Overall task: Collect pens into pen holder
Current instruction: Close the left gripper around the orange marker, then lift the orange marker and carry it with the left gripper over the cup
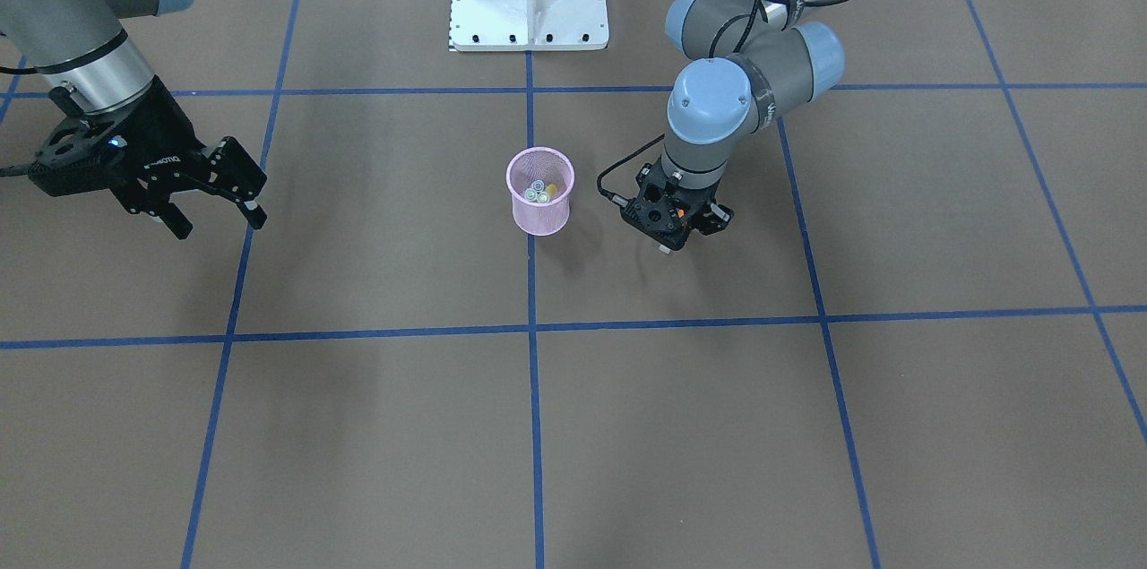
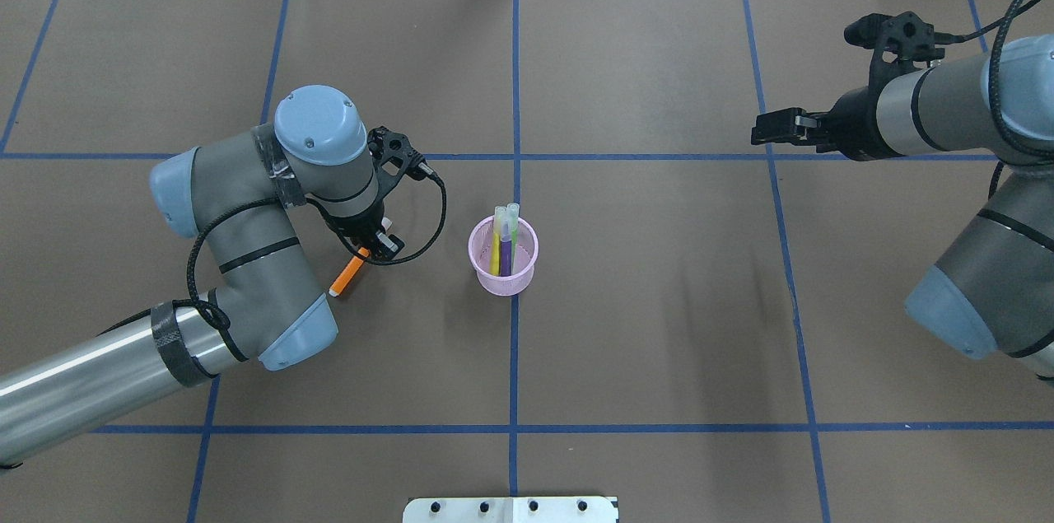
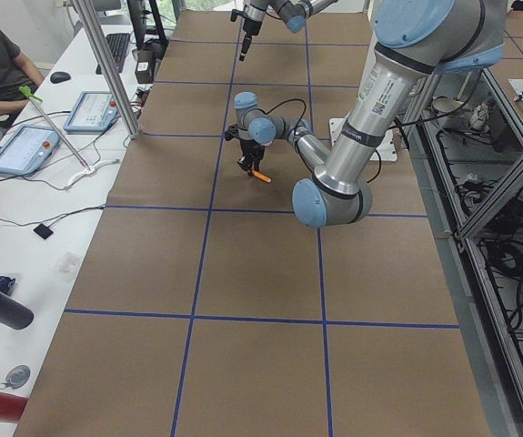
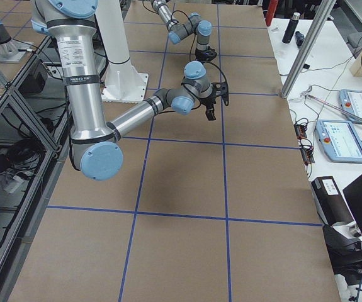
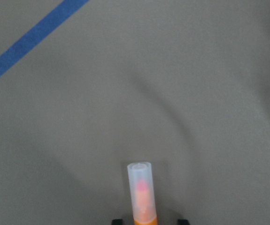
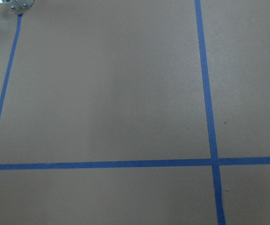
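The left gripper (image 2: 375, 247) is closing around the slim orange pale-capped pen (image 2: 347, 274). The pale pink wire-mesh pen holder (image 2: 503, 255) stands near, to its side. I'd bring the pen upright above the rim before releasing.

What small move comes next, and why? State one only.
Probably close the left end effector on the orange pen to grip it. The left end effector is not yet shut on it, beside the holder and apart from it, and the three other pens already stand inside, so this looks like the last one.
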`<state>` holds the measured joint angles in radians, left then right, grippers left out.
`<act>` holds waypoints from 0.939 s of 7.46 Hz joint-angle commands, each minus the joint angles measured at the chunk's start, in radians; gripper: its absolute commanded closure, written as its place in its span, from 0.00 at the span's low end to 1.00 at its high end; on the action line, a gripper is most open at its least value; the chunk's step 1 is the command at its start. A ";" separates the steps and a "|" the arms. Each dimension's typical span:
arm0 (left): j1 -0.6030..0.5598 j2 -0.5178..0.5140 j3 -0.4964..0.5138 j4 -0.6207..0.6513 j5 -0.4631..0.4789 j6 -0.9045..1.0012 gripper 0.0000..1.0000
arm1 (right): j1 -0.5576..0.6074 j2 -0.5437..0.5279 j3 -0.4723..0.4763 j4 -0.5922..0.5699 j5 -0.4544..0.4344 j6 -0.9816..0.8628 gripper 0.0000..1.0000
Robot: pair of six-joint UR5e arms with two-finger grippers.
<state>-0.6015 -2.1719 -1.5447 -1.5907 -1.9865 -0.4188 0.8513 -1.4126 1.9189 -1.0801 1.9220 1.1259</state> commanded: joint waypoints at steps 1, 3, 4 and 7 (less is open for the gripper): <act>-0.001 0.000 -0.006 0.003 -0.005 0.000 1.00 | 0.000 0.001 0.002 0.000 0.000 0.000 0.01; -0.011 -0.008 -0.102 0.029 -0.002 -0.041 1.00 | 0.003 0.000 0.002 0.000 0.002 0.000 0.01; -0.008 0.000 -0.192 0.029 0.035 -0.148 1.00 | 0.003 0.000 0.000 0.000 0.003 0.000 0.00; 0.018 -0.038 -0.336 -0.039 0.135 -0.193 1.00 | 0.011 -0.002 -0.003 0.002 0.002 -0.003 0.01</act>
<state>-0.5973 -2.1942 -1.8233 -1.5900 -1.8772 -0.5994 0.8575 -1.4137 1.9174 -1.0786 1.9247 1.1246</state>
